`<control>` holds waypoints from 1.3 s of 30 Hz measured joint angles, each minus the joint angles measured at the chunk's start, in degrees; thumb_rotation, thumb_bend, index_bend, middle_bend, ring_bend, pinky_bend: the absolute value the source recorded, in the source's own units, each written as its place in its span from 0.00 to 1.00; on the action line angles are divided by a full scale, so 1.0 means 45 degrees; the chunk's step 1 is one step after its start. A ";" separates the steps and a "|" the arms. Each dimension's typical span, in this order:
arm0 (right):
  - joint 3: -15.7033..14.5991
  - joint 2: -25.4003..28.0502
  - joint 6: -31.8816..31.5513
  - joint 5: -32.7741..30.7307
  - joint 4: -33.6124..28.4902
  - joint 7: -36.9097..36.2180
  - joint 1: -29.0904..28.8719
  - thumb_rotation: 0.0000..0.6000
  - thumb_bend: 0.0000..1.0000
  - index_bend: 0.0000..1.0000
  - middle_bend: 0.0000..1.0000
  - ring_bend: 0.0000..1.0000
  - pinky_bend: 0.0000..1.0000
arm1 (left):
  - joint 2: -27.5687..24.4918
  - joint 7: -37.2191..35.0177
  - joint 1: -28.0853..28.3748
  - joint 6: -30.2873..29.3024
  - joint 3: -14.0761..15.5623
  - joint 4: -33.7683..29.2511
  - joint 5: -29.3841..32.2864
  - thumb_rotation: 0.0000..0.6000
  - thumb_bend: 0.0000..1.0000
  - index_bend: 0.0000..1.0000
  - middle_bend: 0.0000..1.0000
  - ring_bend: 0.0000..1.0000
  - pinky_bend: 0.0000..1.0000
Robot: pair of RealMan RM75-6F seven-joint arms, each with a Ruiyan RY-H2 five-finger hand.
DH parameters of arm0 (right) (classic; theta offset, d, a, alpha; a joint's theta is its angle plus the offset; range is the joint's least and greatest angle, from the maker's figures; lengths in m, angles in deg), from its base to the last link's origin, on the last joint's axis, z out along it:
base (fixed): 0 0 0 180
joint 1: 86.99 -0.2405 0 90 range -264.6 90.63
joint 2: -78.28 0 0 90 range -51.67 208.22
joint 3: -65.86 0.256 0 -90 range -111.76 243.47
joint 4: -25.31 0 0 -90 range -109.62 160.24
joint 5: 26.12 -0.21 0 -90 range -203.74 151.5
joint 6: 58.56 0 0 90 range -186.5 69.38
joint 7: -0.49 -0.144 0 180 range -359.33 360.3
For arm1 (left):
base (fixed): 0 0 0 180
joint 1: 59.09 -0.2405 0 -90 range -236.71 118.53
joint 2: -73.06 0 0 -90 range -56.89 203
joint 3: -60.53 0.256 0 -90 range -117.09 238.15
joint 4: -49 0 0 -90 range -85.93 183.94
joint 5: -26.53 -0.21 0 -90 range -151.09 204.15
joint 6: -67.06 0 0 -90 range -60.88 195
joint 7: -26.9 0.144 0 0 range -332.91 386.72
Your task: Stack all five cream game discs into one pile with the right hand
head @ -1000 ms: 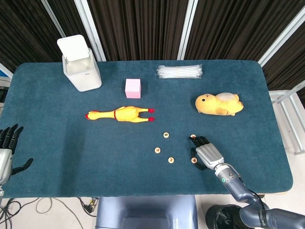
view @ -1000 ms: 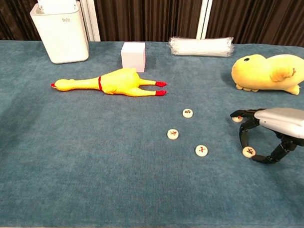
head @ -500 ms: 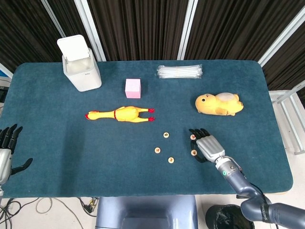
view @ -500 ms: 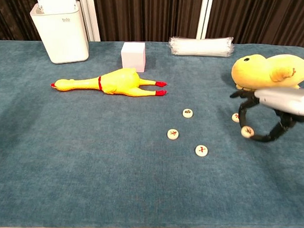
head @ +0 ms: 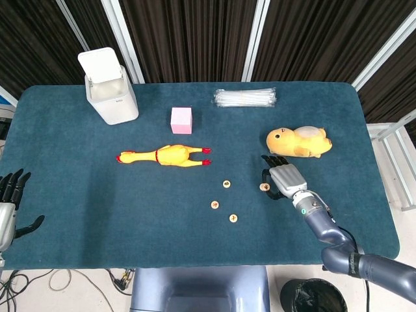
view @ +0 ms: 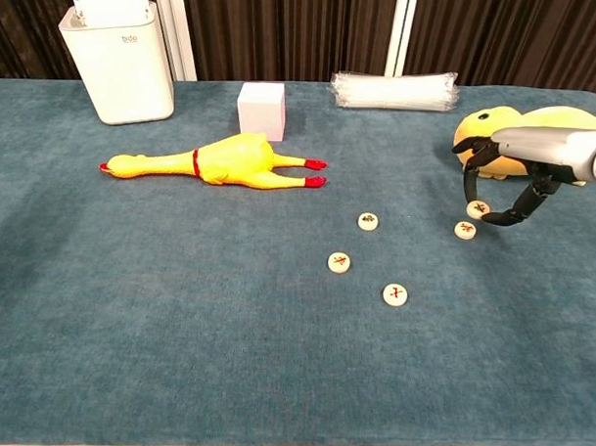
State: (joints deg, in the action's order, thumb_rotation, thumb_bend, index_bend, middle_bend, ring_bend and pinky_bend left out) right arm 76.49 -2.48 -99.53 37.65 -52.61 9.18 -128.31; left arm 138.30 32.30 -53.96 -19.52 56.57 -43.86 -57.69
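— Right hand: what have you got?
— You hold one cream disc pinched in your fingertips, lifted off the tabletop, just above and beside a second disc lying flat below it. The yellow plush toy sits close behind your hand.
— And the other discs?
— Three lie apart on the blue cloth to your left: one nearest the rubber chicken, one below it, one nearest the front edge. None is stacked yet.
— Left hand?
— It hovers above the tabletop's left edge, fingers spread, holding nothing.
— Anything else up there?
— A white bin, a pink cube and a packet of clear straws along the back.
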 measured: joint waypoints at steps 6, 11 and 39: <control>0.0013 -0.0639 0.0262 -0.0289 0.1209 -0.0237 -0.0225 1.00 0.41 0.52 0.00 0.00 0.08 | 0.0037 0.0076 0.0010 -0.0020 0.0025 0.0004 -0.0070 1.00 0.17 0.04 0.00 0.00 0.07; 0.0019 -0.1088 0.0397 -0.0336 0.1891 -0.0637 -0.0346 1.00 0.41 0.52 0.00 0.00 0.08 | 0.0051 0.0095 0.0008 -0.0020 -0.0011 0.0021 0.0003 1.00 0.17 0.04 0.00 0.00 0.07; -0.0334 -0.1396 0.0374 -0.0053 0.2210 -0.0948 -0.0390 1.00 0.41 0.52 0.00 0.00 0.09 | 0.0037 0.0048 0.0006 -0.0033 -0.0040 0.0020 0.0045 1.00 0.17 0.04 0.00 0.00 0.07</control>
State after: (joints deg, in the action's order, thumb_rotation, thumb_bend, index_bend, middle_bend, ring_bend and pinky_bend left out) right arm 74.99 -8.76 -97.84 37.41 -42.67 4.91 -130.06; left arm 138.46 32.52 -53.93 -19.66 56.39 -43.77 -57.48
